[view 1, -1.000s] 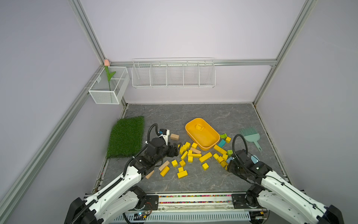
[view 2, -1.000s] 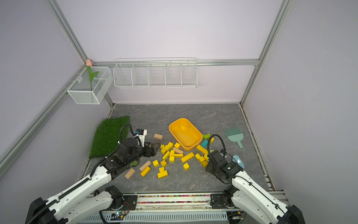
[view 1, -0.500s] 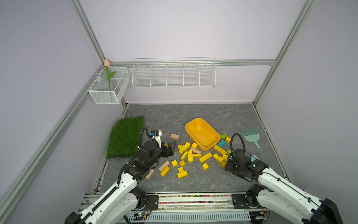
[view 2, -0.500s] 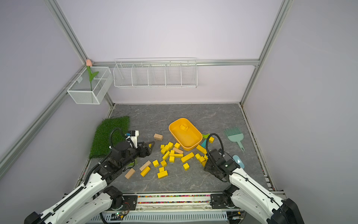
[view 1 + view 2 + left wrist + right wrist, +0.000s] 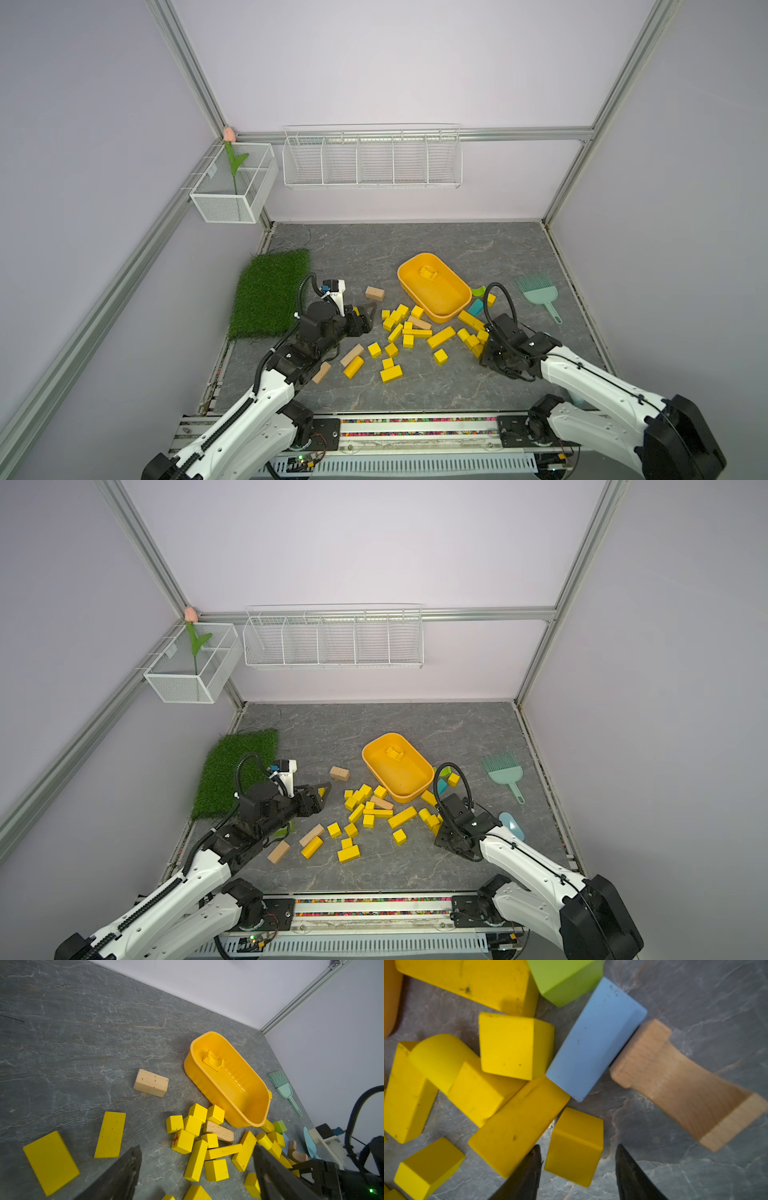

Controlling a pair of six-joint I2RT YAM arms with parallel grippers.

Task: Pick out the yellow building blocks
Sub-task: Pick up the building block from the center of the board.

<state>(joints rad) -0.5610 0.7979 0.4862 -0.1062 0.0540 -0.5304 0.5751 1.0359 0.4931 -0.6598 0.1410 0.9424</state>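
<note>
Straddling one short yellow block (image 5: 575, 1147), the right fingers (image 5: 527, 1178) stand partly open. There is a tip on either side of the block and a sliver of counter (image 5: 675, 1178) shows at one flank, so nothing looks gripped yet. That block belongs to the cluster just off the near right end of the tub (image 5: 415, 302). Its long axis runs straight out from the wrist, so the fingers would close across its narrow width. A long yellow bar (image 5: 517, 1126) lies just beside one tip and may get nudged. The other yellow building blocks (image 5: 441, 336) are strewn along the tub's near side, with one yellow piece (image 5: 428, 274) inside it. The left fingers (image 5: 122, 1172) are spread wide and empty, hovering off the tub's near left side. The right arm is plainly nearer this block.
</note>
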